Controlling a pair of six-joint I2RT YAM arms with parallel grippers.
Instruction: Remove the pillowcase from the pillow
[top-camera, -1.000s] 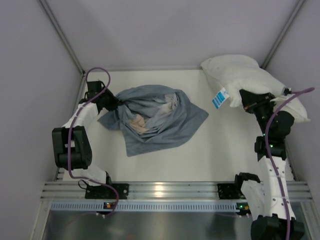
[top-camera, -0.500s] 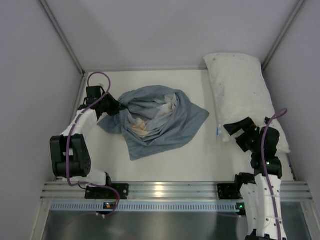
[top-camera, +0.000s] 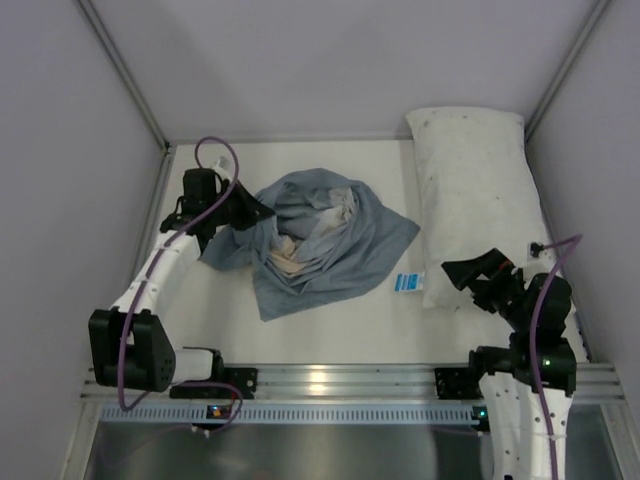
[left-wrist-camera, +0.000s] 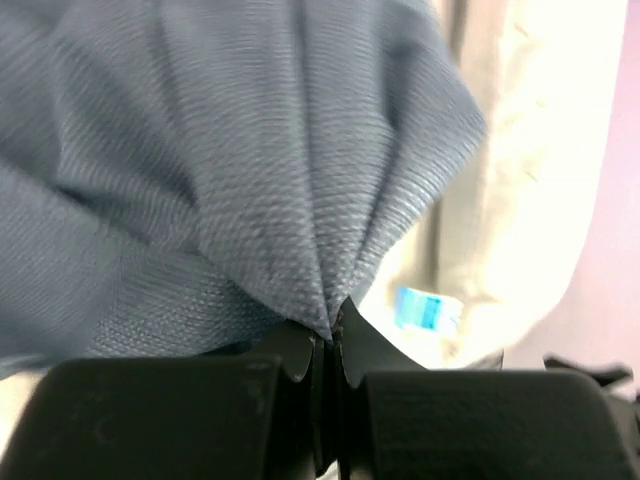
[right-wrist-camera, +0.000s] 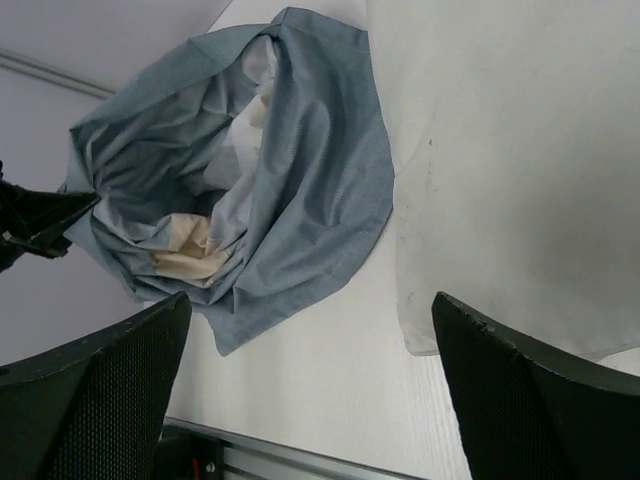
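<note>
The blue-grey pillowcase (top-camera: 330, 240) lies crumpled at the table's middle left, with a beige patch showing in its folds (right-wrist-camera: 190, 255). My left gripper (top-camera: 258, 212) is shut on a bunch of its left edge, and the cloth fans out from the closed jaws (left-wrist-camera: 332, 330). The white pillow (top-camera: 480, 190) lies flat along the right side, fully outside the pillowcase (right-wrist-camera: 300, 150). My right gripper (top-camera: 482, 278) hovers open over the pillow's near end, holding nothing. In the right wrist view its fingers (right-wrist-camera: 100, 390) stand wide apart above bare table beside the pillow (right-wrist-camera: 520, 150).
A small blue-and-white label (top-camera: 407, 283) sticks out from the pillow's near left corner. Grey walls close in the table on the left, back and right. A metal rail (top-camera: 320, 380) runs along the near edge between the arm bases.
My right gripper opened and let go of the pillow, which dropped flat at the right; that arm drew back to the near edge. The left gripper shifted right, still holding the pillowcase.
</note>
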